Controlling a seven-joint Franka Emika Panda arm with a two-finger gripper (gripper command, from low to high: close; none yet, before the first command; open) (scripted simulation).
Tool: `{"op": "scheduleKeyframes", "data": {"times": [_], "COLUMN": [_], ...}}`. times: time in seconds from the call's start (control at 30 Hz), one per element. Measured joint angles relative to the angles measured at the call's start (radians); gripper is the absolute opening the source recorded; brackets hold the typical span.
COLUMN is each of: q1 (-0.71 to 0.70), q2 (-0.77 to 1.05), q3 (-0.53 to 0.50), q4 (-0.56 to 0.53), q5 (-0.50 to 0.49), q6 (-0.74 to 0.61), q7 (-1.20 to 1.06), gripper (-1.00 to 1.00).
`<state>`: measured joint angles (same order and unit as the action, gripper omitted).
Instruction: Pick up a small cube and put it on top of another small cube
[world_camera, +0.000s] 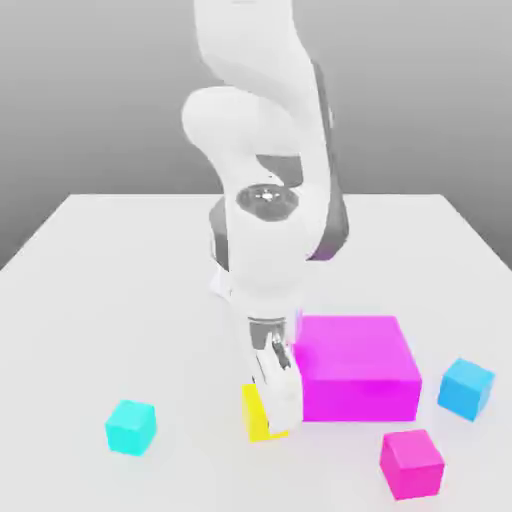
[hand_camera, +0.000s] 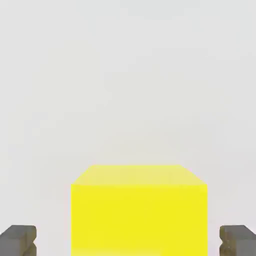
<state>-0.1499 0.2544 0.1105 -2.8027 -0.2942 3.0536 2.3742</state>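
yellow cube (hand_camera: 139, 220), between open tool (hand_camera: 128, 241) fingers

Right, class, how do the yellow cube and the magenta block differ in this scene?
The yellow cube is far smaller than the magenta block. The cube is yellow; the block is magenta. The cube sits between the gripper's open fingers, while the block stands beside the gripper. Both are plain, with flat faces.
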Motion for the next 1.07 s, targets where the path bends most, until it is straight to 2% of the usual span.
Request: {"op": "scheduleKeyframes", "data": {"times": [0.17, 0.23, 0.37, 0.53, 0.63, 0.77, 0.83, 0.93, 0.97, 1.07], "q1": [0.016, -0.009, -0.072, -0.070, -0.031, -0.234, -0.323, -0.300, -0.299, -0.299], "q2": [0.013, -0.011, -0.112, -0.243, -0.268, -0.272, -0.213, -0.109, -0.088, -0.088], "q3": [-0.018, 0.012, 0.108, 0.139, 0.050, -0.076, -0.082, -0.070, -0.070, -0.070], "q4": [0.002, -0.002, -0.021, -0.045, 0.005, 0.088, 0.128, 0.142, 0.144, 0.144], "q5": [-0.009, 0.010, 0.139, 0.283, 0.296, 0.294, 0.289, 0.274, 0.271, 0.271], "q6": [0.013, -0.007, -0.085, -0.192, -0.267, -0.354, -0.334, -0.246, -0.227, -0.227], "q7": [0.007, -0.007, -0.101, -0.212, -0.286, -0.384, -0.411, -0.409, -0.408, -0.408], "gripper": [-1.00, -1.00, -1.00, -1.00, -1.00, -1.00, -1.00, -1.00, 1.00, 1.00]}}
